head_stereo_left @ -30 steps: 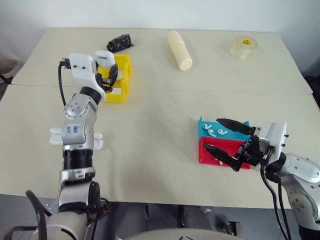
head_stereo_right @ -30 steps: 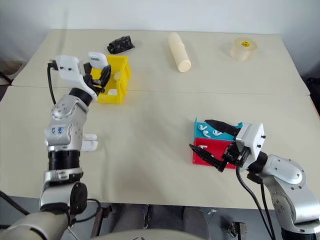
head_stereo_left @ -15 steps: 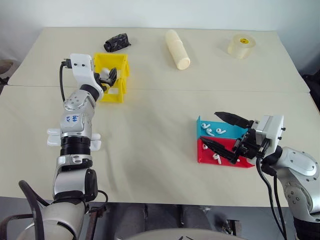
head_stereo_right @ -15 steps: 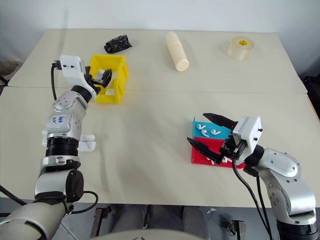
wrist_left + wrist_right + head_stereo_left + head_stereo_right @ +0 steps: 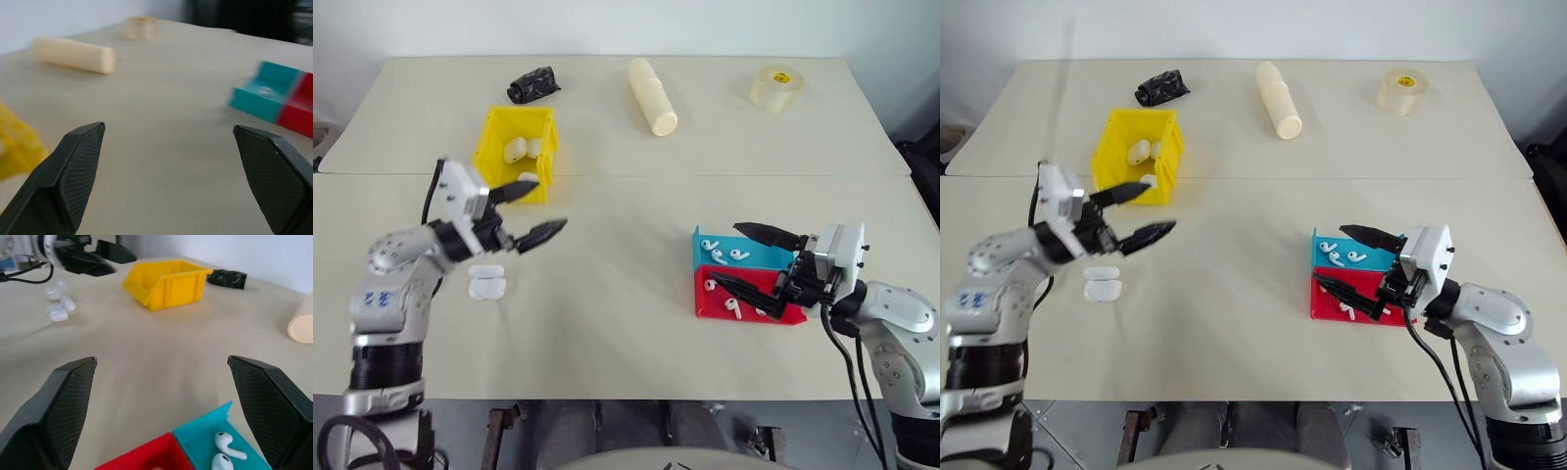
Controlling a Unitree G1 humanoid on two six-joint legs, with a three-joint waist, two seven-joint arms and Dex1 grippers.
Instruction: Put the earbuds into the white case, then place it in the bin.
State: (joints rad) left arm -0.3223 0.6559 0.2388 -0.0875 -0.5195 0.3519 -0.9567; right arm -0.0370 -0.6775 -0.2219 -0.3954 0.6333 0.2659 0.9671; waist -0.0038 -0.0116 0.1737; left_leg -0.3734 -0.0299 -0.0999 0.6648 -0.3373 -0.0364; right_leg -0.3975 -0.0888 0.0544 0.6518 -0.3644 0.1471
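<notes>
Sitting on the beige table (image 5: 626, 147) as landmark: yellow bin (image 5: 487, 147), toward the far left part of the tabletop, holding three white cases (image 5: 515, 149), one of them near its near side. Lying on the table nearer than the bin, to its near left: two more white cases (image 5: 486, 282), apart from each other, lids open. Hovering just beside the bin's near right corner: left gripper (image 5: 527, 211), fingers spread wide, gripping nothing, pointing toward the right across the table. Resting well to the right of the bin, near the table's front right: blue tray (image 5: 705, 255) and red tray (image 5: 705, 304), touching side by side, blue one farther back. Lying in the blue tray: several earbuds (image 5: 722, 257); lying in the red tray: at least two more earbuds, partly hidden. Hanging over both trays: right gripper (image 5: 745, 259), fingers standing wide apart, empty, pointing back toward the bin. Lying beyond the bin at the table's far edge: crumpled black bag (image 5: 531, 83). Lying to the right of the bag: cream cylinder (image 5: 651, 95), on its side. Sitting farther right still: tape roll (image 5: 776, 86).
</notes>
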